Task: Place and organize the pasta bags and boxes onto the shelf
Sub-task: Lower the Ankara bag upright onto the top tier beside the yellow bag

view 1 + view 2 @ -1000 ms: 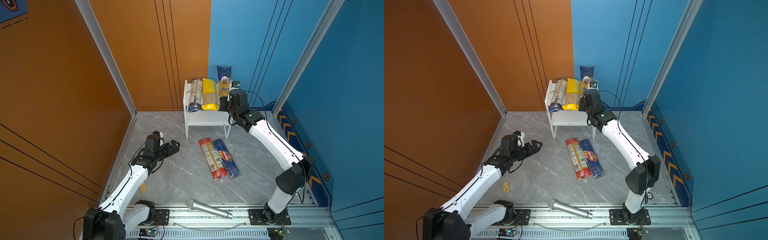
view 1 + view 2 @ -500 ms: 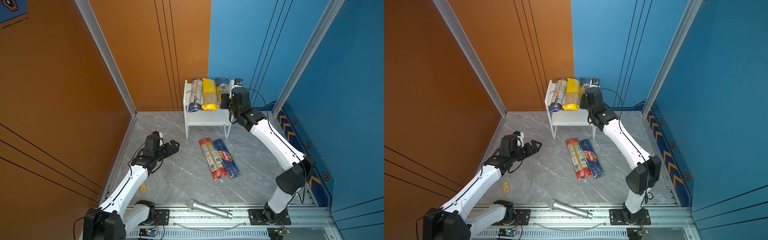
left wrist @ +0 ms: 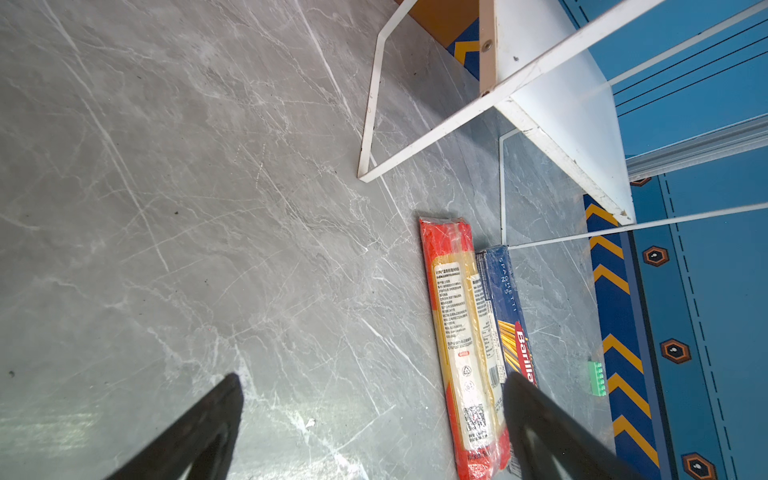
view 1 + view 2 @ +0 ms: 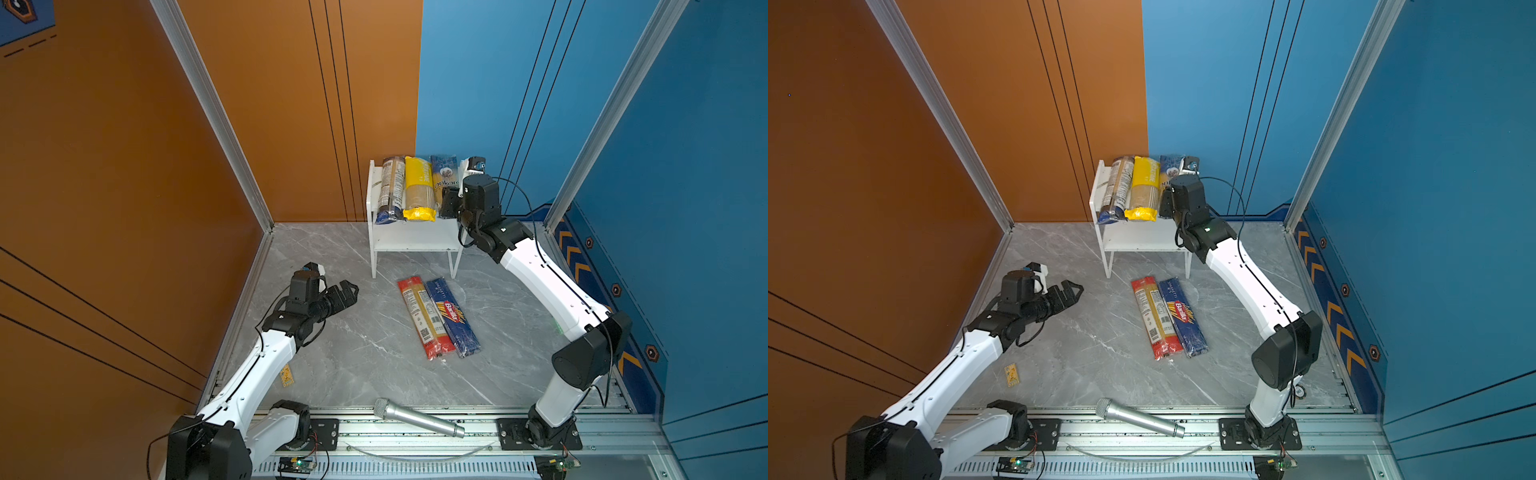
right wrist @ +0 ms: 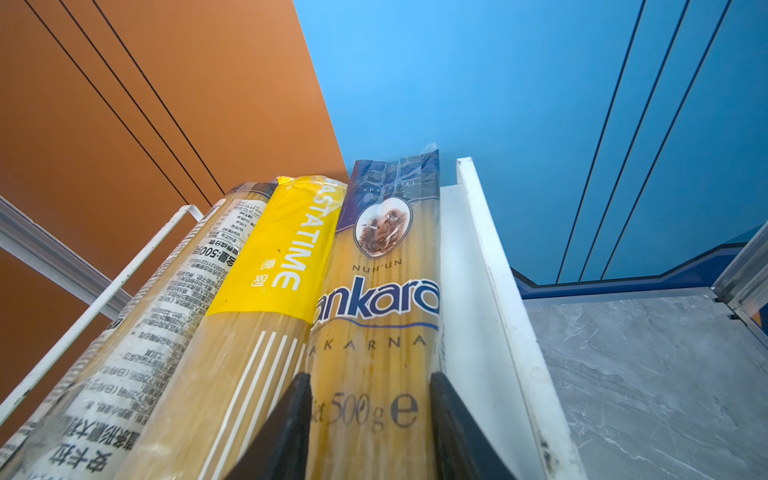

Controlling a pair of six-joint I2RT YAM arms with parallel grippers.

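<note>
Ankara pack (image 5: 374, 299) on shelf (image 5: 469, 270) top tier, flanked by right pincer (image 5: 370, 376).

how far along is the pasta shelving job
Done: clear pack and yellow pack lie on the shelf's top board. In hand: right gripper straddles the Ankara pack laid beside them; grip unclear. To do: red-ended pack and Barilla pack on the floor, left gripper open and empty.

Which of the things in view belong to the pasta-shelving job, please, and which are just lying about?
Job: shelf; on its top board, clear pack, yellow pack, Ankara pack; on the floor, red-ended pack, Barilla pack.
Lying about: silver microphone, small yellow tag.
</note>
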